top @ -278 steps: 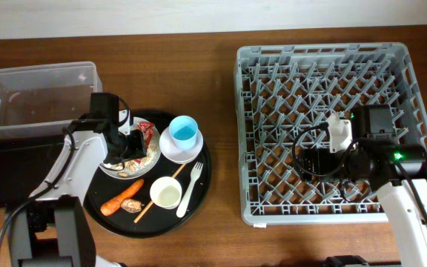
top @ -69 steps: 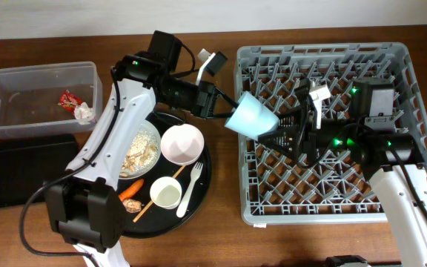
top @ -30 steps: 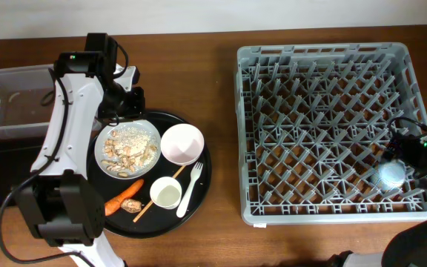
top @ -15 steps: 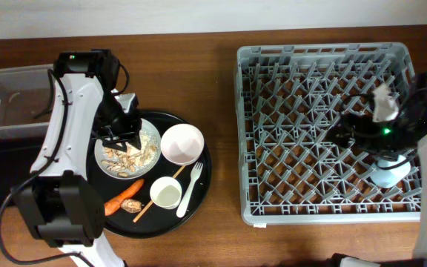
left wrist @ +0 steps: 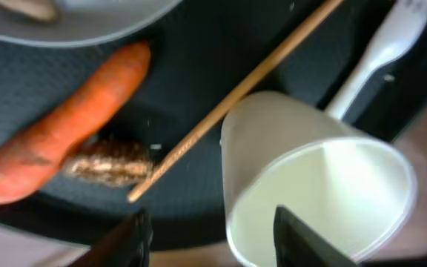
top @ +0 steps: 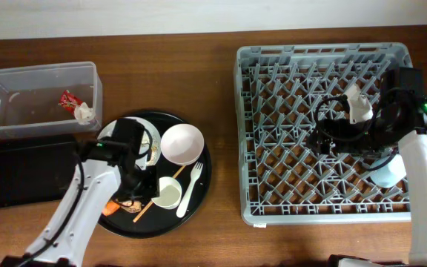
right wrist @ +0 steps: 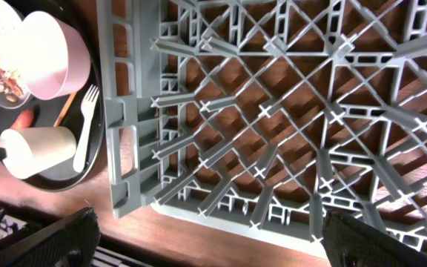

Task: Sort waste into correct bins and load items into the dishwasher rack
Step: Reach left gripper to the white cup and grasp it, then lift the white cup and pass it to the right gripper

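- Two grippers to log: your left gripper (left wrist: pixel 215 237) has its jaws spread and pinches nothing; it hangs low over the round black tray (top: pixel 173 222)
- One left finger sits over the rim of the cream cup (left wrist: pixel 313 196), which stands mouth up; the other is near the thin wooden stick (left wrist: pixel 236 96)
- Carrot piece (left wrist: pixel 58 144) and a brown scrap (left wrist: pixel 110 165) lie just beside the stick, and the white fork (left wrist: pixel 391 37) is to the right of the cup
- Your right gripper (right wrist: pixel 217 241) is wide apart and empty above the dishwasher rack (right wrist: pixel 121 159)
- Light-blue cup (top: pixel 388 170) sits in the rack, lower right
- Red wrapper (top: pixel 68 98) and paper wad (top: pixel 86 113) are in the clear tub (top: pixel 21 78)
- White bowl (top: pixel 181 143) is on the round tray
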Robot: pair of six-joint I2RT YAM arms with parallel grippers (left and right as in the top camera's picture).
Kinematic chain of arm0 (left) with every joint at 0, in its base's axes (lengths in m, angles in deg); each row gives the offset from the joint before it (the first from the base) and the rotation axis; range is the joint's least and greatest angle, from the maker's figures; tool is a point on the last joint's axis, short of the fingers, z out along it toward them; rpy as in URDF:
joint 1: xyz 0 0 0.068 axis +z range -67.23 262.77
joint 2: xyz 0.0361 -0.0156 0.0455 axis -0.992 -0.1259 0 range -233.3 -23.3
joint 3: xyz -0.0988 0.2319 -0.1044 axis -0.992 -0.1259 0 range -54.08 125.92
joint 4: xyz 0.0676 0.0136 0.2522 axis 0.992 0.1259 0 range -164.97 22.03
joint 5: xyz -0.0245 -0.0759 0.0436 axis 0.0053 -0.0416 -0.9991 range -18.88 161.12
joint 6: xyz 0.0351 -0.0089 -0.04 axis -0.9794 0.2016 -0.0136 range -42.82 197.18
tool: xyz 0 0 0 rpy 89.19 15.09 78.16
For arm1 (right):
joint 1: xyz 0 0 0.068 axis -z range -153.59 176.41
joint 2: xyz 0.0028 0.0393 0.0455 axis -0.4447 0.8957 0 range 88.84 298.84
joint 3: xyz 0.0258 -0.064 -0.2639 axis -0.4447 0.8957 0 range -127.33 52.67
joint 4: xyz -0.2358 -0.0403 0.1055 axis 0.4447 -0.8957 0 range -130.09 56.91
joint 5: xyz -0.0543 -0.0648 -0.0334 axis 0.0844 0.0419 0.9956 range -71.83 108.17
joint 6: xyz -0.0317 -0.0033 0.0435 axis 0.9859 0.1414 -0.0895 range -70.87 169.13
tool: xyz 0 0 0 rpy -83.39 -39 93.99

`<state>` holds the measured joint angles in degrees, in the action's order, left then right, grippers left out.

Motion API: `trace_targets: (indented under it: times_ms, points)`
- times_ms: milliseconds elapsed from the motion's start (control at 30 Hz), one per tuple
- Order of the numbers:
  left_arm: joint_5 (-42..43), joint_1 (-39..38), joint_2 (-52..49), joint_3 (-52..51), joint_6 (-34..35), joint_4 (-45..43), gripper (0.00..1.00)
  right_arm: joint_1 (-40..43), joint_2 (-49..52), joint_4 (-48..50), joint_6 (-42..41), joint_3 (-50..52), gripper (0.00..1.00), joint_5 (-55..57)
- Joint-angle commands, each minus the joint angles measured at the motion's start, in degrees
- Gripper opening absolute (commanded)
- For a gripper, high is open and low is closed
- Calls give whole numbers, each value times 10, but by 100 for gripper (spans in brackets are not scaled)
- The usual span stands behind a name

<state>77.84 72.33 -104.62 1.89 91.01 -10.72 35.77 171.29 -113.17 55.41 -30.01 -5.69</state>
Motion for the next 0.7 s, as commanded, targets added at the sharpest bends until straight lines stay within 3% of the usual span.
trace_targets:
  times_ms: [0, 200, 333, 433, 467, 600, 667]
  points:
    - [16, 0, -25, -19, 14, -37, 22, -4, -3, 1, 6, -5, 98, 6]
    - [16, 0, -25, -18, 20, -61, 1, -4, -3, 0, 6, -5, 99, 5]
    - [94, 21, -25, 62, 13, -33, 0, -3, -3, 0, 6, -5, 99, 5]
    - [246, 70, -25, 174, 13, -35, 0, -4, -3, 15, 17, -5, 99, -17]
    - [355, 72, -25, 189, 5, -91, 0, -4, -3, 31, 78, -5, 99, -114]
    - [650, 71, -38, 189, -13, -260, 0, -24, 1, 32, 242, -5, 99, -364]
    - [705, 61, -51, 189, -13, -320, 0, -60, 7, 44, 268, -5, 99, -428]
